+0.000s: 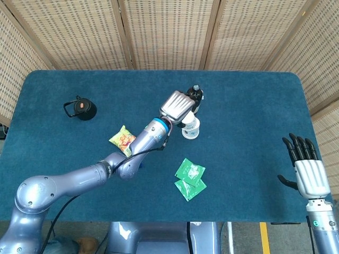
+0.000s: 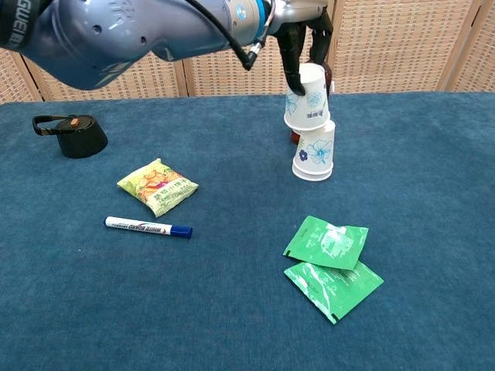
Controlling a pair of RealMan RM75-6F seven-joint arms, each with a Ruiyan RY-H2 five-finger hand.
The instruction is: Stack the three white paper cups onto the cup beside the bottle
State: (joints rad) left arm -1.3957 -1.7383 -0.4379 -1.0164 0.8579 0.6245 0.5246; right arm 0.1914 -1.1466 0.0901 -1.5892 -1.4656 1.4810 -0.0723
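Note:
An upside-down white paper cup with a blue flower print (image 2: 314,151) (image 1: 192,131) stands on the blue table beside the dark bottle (image 1: 195,94), which my left hand mostly hides in the chest view. My left hand (image 1: 178,106) (image 2: 303,23) grips a second white cup (image 2: 308,96), mouth down and tilted, just above the standing cup's top. The lower rim of the held cup overlaps the top of the standing one. My right hand (image 1: 308,170) hovers open at the table's right front edge, holding nothing. The rim of another white cup is visible under the standing one.
Two green packets (image 2: 331,263) (image 1: 189,179) lie in front of the cups. A yellow snack bag (image 2: 158,185) and a white-and-blue marker (image 2: 148,227) lie to the left. A black lid (image 2: 69,135) (image 1: 80,109) sits at the far left.

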